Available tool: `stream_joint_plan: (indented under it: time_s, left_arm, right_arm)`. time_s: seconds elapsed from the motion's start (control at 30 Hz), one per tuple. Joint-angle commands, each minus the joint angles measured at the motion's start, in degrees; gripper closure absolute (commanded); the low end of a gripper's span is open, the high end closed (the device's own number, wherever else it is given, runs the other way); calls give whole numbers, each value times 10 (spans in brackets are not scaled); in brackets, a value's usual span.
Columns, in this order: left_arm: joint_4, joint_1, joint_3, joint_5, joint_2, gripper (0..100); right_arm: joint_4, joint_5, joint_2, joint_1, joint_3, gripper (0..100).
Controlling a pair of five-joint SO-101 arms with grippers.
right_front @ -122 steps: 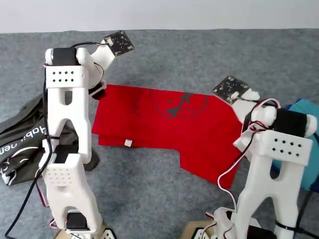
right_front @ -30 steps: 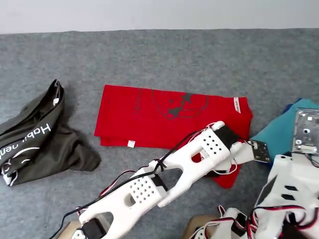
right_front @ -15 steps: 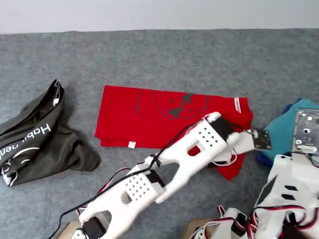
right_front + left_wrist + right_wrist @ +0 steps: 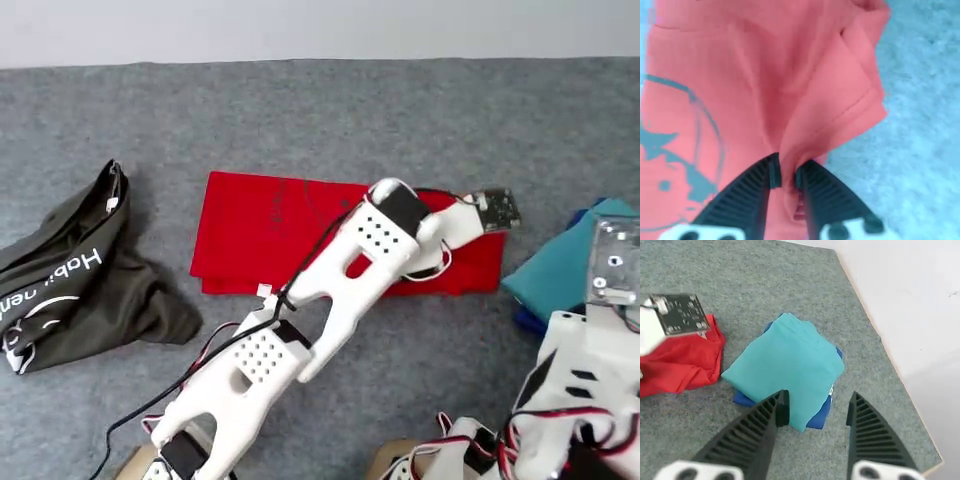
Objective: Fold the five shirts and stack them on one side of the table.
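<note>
Soft, light, limp red shirt (image 4: pixel 250 235), one fold pinched in left end effector (image 4: pixel 786 172); best gripped along doubled edge. Spread apart: right end effector (image 4: pixel 820 402).

red cloth shirt (image 4: pixel 250 235) with dark circular print. crumpled dark olive shirt (image 4: pixel 90 300) has white lettering. folded teal shirt (image 4: pixel 785 365), folded blue shirt (image 4: pixel 820 416), grey felt table surface (image 4: pixel 400 110).

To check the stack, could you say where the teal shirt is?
High view: at the table's right side, the teal shirt lies atop a blue shirt, just right of the red shirt.
</note>
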Motion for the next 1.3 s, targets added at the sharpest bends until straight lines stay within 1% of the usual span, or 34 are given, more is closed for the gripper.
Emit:
stream_joint_plan:
  time_s: [0.0, 0.1, 0.23, 0.53, 0.77, 0.83, 0.93, 1.0, 1.27]
  left_arm:
    - [-12, -5, -53, 6, 8, 995]
    - [-12, -11, -87, 6, 33, 995]
    - [-36, -23, -112, 6, 65, 995]
    - [-76, -43, -116, 6, 76, 994]
    - [-78, -58, -116, 6, 78, 990]
    - [-76, -60, -116, 6, 78, 959]
    - [-72, -67, -116, 10, 78, 878]
    - [-72, -76, -116, 27, 76, 849]
    - [-76, -110, -116, 25, 79, 837]
  right_arm:
    - [19, -5, 5, 5, 1, 801]
    - [19, -4, 5, 5, 1, 801]
    - [20, -3, 0, 6, 1, 801]
    - [21, -2, 3, 5, 1, 801]
    - [21, -2, 5, 5, 1, 801]
    - [21, -2, 5, 5, 1, 801]
    - [21, -2, 3, 5, 1, 801]
    - [21, -2, 0, 5, 1, 801]
    - [23, 15, 0, 7, 1, 801]
